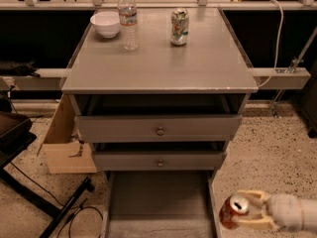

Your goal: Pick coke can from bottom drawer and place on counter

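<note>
Camera view shows the pale two-finger gripper point(235, 211) clamped around the small red-orange coke can point(229, 217), just right of the open grey bottom drawer point(158, 202). Rising, it could clip the flat grey counter point(158, 63) edge.
</note>
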Motion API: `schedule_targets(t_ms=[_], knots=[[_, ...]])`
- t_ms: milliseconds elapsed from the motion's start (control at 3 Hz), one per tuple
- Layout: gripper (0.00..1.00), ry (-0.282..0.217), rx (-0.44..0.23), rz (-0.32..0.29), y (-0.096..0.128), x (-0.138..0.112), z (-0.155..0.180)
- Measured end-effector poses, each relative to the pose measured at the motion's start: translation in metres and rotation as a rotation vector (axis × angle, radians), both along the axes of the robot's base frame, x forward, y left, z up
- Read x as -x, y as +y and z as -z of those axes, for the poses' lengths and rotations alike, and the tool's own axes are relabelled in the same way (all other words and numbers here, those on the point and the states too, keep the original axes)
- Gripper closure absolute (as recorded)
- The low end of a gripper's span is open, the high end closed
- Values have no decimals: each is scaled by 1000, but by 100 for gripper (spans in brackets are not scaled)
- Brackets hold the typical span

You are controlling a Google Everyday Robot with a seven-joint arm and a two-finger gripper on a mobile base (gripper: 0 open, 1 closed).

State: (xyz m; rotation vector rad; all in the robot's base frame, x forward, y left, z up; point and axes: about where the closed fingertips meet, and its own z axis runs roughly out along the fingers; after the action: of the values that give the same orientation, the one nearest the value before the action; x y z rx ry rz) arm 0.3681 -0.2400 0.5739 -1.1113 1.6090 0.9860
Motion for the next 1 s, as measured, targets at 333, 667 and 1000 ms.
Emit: schedule_targets(t_ms=[333, 667, 1000], knots=[[100, -38, 86, 97, -30, -35, -92], [100, -38, 86, 97, -30, -35, -92], [100, -62, 112, 119, -27, -48, -130]])
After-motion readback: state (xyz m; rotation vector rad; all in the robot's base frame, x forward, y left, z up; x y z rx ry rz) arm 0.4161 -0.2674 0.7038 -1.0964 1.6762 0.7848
